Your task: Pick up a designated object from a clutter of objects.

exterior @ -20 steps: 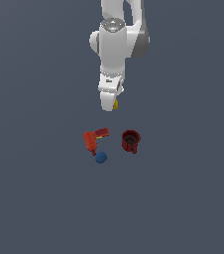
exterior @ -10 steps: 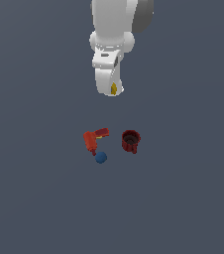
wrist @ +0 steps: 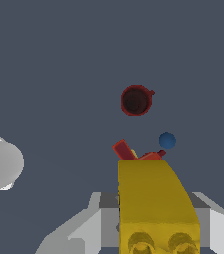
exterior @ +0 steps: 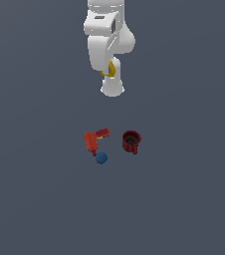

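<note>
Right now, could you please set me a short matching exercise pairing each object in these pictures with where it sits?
Things:
1. yellow piece
2. dark red mug
3. blue ball
4. red L-shaped tool

Places:
A. on the floor, at the exterior view's right of the group
B. held in the end effector, above the floor
C. beside the mug, at its exterior-view left
D. nearest the exterior camera, just below the tool

Pairs: 1-B, 2-A, 3-D, 4-C

arm raised (yellow piece tucked), clutter below
</note>
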